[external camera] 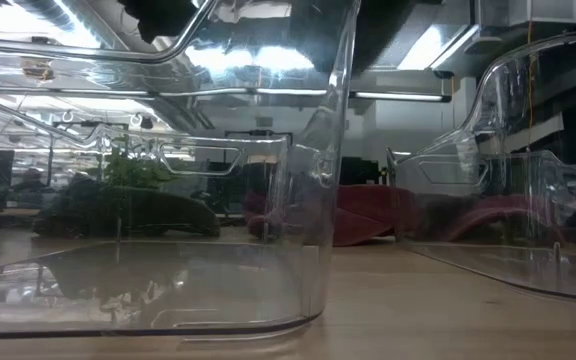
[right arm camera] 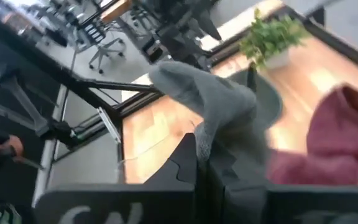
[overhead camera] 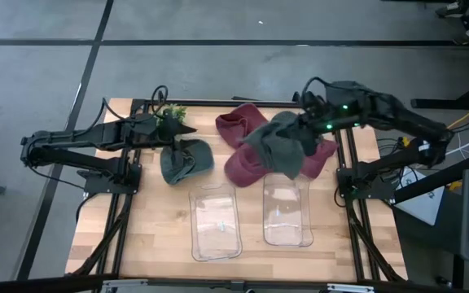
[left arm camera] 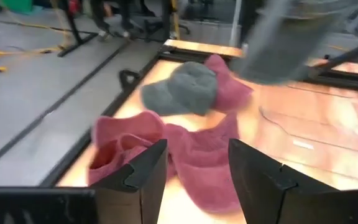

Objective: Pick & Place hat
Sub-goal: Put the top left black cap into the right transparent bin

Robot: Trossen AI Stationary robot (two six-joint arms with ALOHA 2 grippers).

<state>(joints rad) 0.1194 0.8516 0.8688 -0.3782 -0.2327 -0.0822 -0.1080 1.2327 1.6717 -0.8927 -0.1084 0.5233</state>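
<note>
My right gripper (overhead camera: 304, 124) is just right of the table's centre, shut on a grey hat (overhead camera: 277, 146). The hat hangs over a heap of maroon hats (overhead camera: 243, 167). The left wrist view shows one grey hat (left arm camera: 185, 90) lying on the maroon hats (left arm camera: 197, 162) and a blurred grey shape (left arm camera: 284, 37) higher up. My left gripper (overhead camera: 179, 130) is open, beside a small plant (overhead camera: 172, 112) and above a dark green hat (overhead camera: 187, 159) that lies flat on the table. My right gripper pinches a fold of the grey hat's cloth (right arm camera: 211, 140) between its two shut fingers. One layer or several, I cannot tell. In the high view the hat droops slack below and beside the gripper, over the maroon hats. Whether its lower edge rests on them I cannot tell.
Two clear plastic bins stand near the table's front edge, one left of centre (overhead camera: 216, 221) and one right of centre (overhead camera: 287, 207). In the low view their walls (external camera: 318, 200) fill the foreground. Black frame rails (overhead camera: 352, 155) run along the table's sides.
</note>
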